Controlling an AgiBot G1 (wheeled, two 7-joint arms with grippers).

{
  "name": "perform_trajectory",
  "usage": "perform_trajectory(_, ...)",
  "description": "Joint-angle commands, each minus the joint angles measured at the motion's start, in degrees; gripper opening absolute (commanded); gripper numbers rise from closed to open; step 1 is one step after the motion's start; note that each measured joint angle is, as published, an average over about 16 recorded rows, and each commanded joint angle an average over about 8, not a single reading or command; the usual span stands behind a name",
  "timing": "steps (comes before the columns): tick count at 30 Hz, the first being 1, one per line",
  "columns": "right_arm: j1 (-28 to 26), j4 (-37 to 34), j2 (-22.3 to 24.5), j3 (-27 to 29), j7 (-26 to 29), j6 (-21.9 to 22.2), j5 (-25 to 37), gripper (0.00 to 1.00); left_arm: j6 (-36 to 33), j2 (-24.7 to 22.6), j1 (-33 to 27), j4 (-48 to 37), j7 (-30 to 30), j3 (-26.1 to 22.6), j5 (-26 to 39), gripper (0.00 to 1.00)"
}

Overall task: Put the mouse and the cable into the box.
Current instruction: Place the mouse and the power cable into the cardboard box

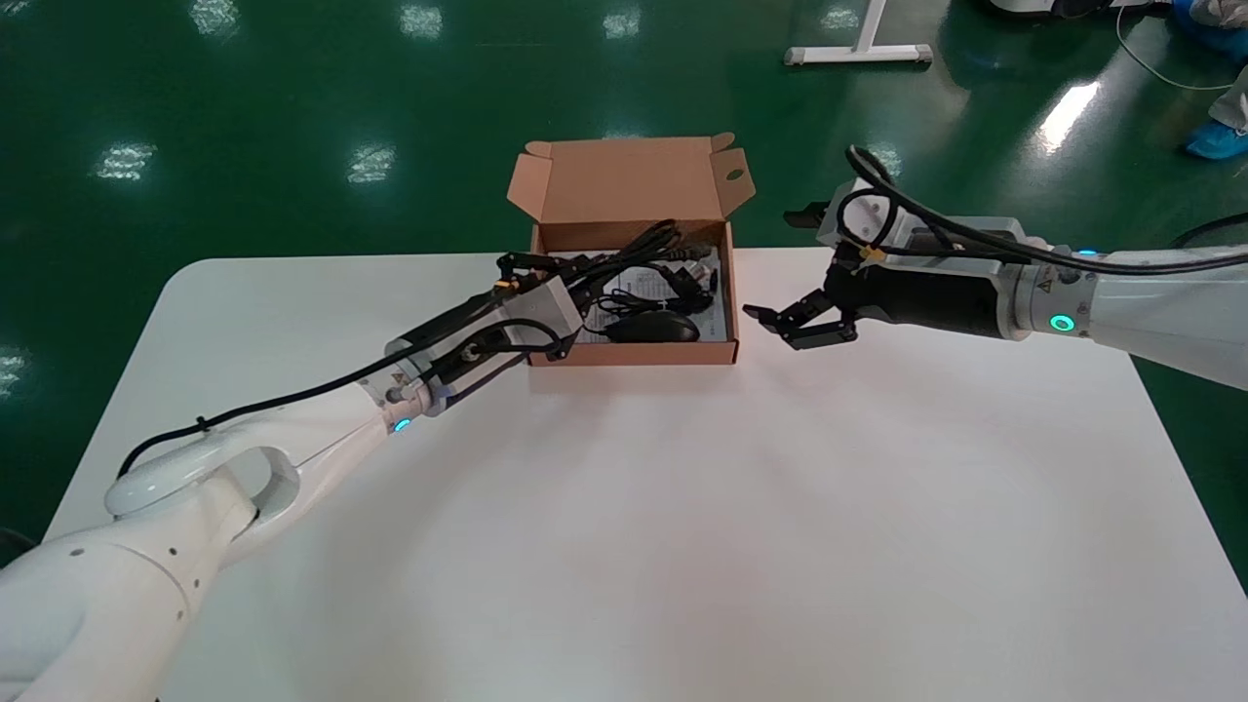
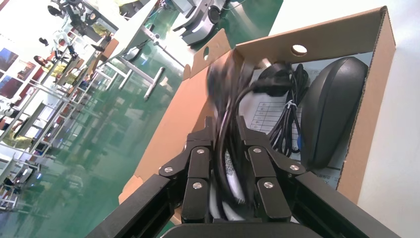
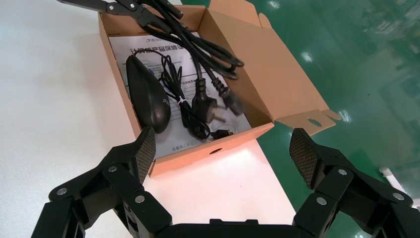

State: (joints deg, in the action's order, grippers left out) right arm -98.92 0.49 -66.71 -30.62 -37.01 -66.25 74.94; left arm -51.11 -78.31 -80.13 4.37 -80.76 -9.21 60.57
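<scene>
**Q:** Step in hand?

**A:** Cable placement. The mouse (image 1: 653, 329) lay in the box (image 1: 634, 356), at its six o'clock wall.

**Q:** The claws?

**A:** The left gripper (image 2: 227, 124), at the box's nine o'clock, was clenched narrowly on the cable (image 2: 267, 84), bundle hanging above the interior. The right gripper (image 1: 792, 325), at three o'clock, gaped wide, touching nothing.

**Q:** Next?

**A:** Judged: lower, release, withdraw clear of the loops.

1. The left arm (image 1: 292, 429) is stretched to the left wall of the box (image 1: 634, 353). The left gripper (image 2: 227, 121) is poised over the box's inside, with its fingers (image 2: 198, 163) closed on the cable (image 2: 257, 89) (a bundled one).
2. The right arm (image 1: 1150, 312) is held level at the box's right. The right gripper (image 1: 785, 327) is set just beside that wall, with its jaws spread wide.
</scene>
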Motion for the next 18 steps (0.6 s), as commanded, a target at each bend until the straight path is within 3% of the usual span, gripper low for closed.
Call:
perform_trajectory(1,0.0,0.0,0.0,0.0,0.0,0.0,0.0,1.00,0.1,0.0,0.1,0.1,0.0,0.1,0.0,1.00)
perform_trajectory(9,-0.1,-0.1,-0.1,0.9,0.5,0.4,-1.2,1.00,-0.8,1.1,0.0,0.9,0.8,0.3,-0.6,1.00)
perform_trajectory(18,0.5,-1.2,-0.1,6.0,2.5,2.7,-8.7,1.00,-4.0,2.4,-0.5,2.9,3.6,2.1,-4.0,1.00)
